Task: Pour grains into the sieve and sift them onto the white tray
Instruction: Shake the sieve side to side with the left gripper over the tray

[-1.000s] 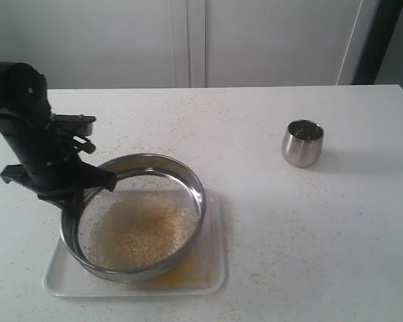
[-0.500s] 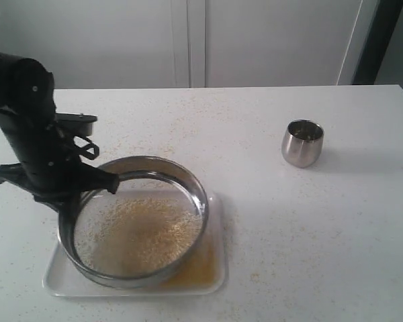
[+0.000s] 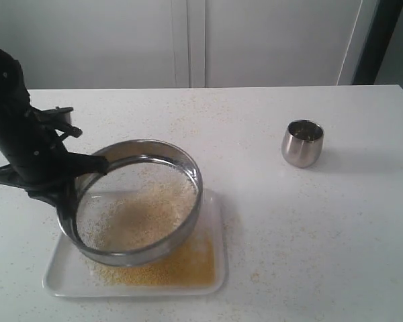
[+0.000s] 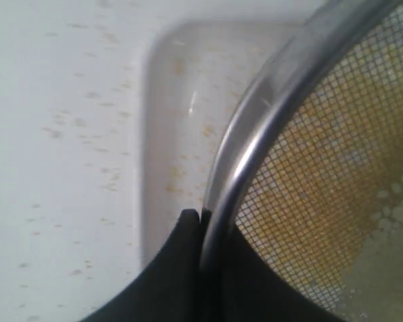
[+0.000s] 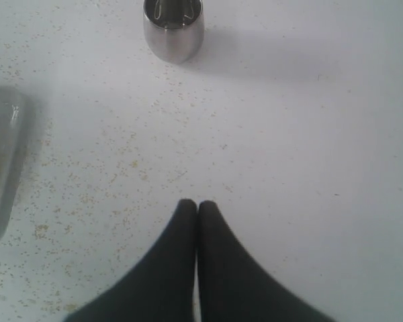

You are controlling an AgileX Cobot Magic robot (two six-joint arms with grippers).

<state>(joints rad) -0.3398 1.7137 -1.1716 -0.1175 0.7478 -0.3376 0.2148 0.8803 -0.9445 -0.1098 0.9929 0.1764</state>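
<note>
Speckled white desk [image 3: 309, 235], pale cabinet doors behind. Left claw [image 4: 201, 219] grips the rim of the sieve [image 3: 188, 176], holding it over the white tray [image 3: 62, 279]. Grains [image 3: 144, 209] lie on the mesh, and finer golden ones on the tray. Right claw [image 5: 197, 205] is pressed closed and empty.

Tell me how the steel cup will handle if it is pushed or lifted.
The cup looks like thin polished steel, so it is probably stiff and fairly light. Its wall widens toward a broad base, but a push high on the side may rock or tip it. The smooth, shiny surface could slip when gripped.
</note>
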